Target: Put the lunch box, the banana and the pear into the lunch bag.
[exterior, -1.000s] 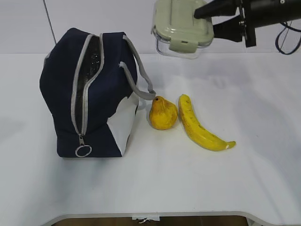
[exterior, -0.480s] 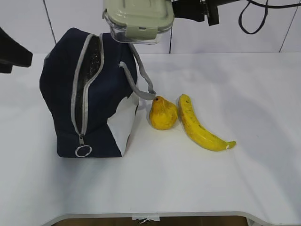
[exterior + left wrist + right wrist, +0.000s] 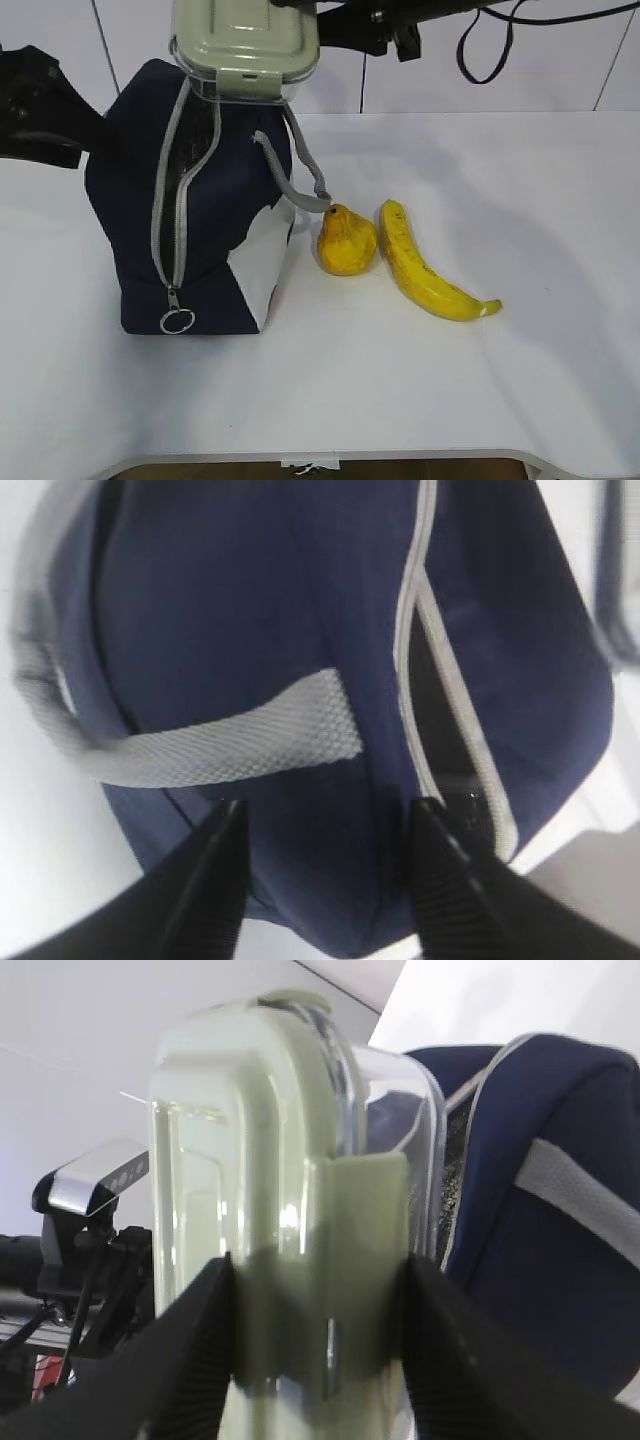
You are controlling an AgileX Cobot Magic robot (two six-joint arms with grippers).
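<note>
My right gripper (image 3: pixel 300 10) is shut on the lunch box (image 3: pixel 245 45), clear with a sage-green lid, and holds it in the air just over the top of the navy lunch bag (image 3: pixel 130 220). In the right wrist view my right gripper (image 3: pixel 320 1290) clamps the lunch box (image 3: pixel 270 1160) on both sides, with the bag (image 3: pixel 540 1260) beyond. The bag's zipper stands partly open. My left gripper (image 3: pixel 85 130) is open at the bag's left side; in its wrist view my left gripper (image 3: pixel 325 825) straddles the bag (image 3: pixel 250 610) below a grey handle (image 3: pixel 230 745). The pear (image 3: pixel 346 240) and the banana (image 3: pixel 425 265) lie right of the bag.
The white table (image 3: pixel 450 400) runs to a front edge at the bottom of the exterior view. A white wall stands behind. The ring zipper pull (image 3: pixel 177 321) hangs low on the bag's front. Cables trail from the right arm at the top right.
My right gripper has carried the lunch box leftward, from above the pear to over the bag's top. My left arm has come in from the left up to the bag's side.
</note>
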